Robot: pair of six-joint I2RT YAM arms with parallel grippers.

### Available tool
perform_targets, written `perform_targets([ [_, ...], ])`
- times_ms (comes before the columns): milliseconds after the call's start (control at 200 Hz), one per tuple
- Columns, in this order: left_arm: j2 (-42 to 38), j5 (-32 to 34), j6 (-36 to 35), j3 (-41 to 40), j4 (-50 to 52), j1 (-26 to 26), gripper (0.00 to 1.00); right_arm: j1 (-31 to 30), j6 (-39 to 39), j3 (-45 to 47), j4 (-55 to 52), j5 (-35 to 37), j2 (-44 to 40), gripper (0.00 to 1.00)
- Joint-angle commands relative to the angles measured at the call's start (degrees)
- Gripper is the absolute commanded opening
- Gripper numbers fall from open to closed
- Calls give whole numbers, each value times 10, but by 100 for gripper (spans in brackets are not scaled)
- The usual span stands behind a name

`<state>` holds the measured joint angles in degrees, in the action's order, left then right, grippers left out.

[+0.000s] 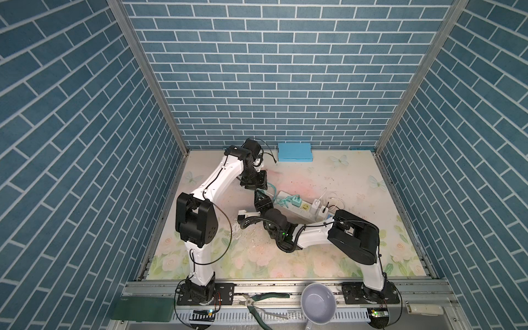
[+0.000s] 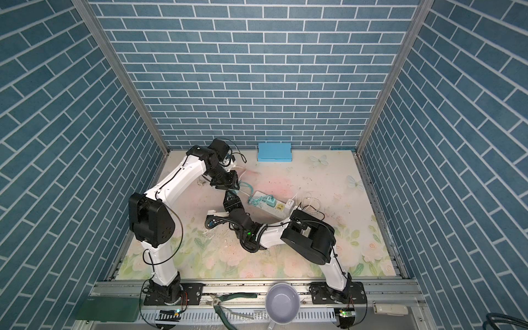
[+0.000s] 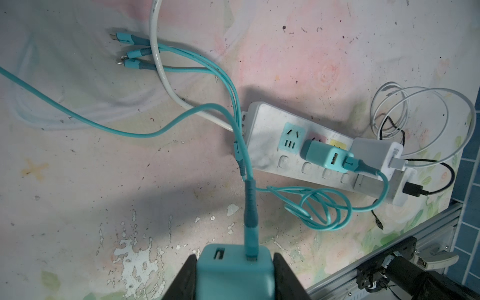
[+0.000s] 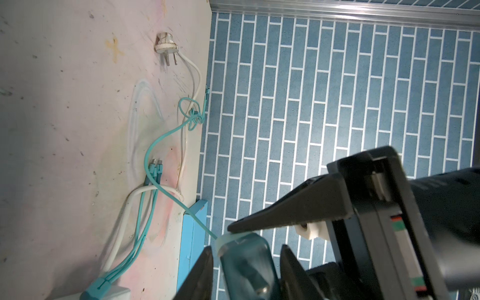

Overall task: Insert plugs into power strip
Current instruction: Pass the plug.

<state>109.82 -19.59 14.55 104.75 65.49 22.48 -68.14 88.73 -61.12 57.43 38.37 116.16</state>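
The left gripper [image 3: 235, 259] clamps one teal plug [image 3: 233, 275], held off the one strip [image 3: 265, 122] near its cord end. The right gripper [image 4: 246, 248] flanks that same plug; whether it presses I cannot tell. Three plugs sit in the strip: a second teal plug [image 3: 322, 155], a white plug [image 3: 374, 150] and another white plug [image 3: 405, 194].

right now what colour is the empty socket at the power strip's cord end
Light blue. The socket shows best in the left wrist view.

Both arms bend inward, left claw [image 3: 235, 259] and right claw [image 4: 246, 249] meeting, jaws narrowed.
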Motion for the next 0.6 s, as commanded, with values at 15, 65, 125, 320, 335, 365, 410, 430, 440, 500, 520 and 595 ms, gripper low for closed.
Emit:
perform_targets([
  [15,-22,-12,-8,-3,5,0,36,5,-14,-33,-8,4,10,41],
  [65,-24,-13,-8,-6,3,1,36,5,-11,-36,-6,4,11,42],
  [125,-28,-15,-9,-10,2,0,36,6,-6,-41,-4,4,13,42],
  [320,-35,-19,-12,-19,-3,0,35,10,20,-57,14,7,30,38],
  [335,-35,-19,-13,-19,-3,0,35,11,21,-57,15,7,30,36],
  [365,-35,-21,-14,-20,-2,1,35,12,22,-59,15,8,31,32],
  [410,-36,-22,-15,-23,-3,0,35,13,23,-59,16,8,31,25],
  [430,-36,-23,-16,-24,-3,0,35,13,23,-59,15,8,31,22],
  [440,-36,-23,-15,-24,-3,0,35,13,22,-59,15,9,31,21],
  [500,-38,-25,-16,-27,-5,0,35,14,23,-57,15,10,28,13],
  [520,-38,-26,-16,-27,-6,-1,35,14,24,-57,18,11,27,11],
  [595,-40,-26,-16,-29,-7,-2,35,18,22,-54,19,14,22,5],
])
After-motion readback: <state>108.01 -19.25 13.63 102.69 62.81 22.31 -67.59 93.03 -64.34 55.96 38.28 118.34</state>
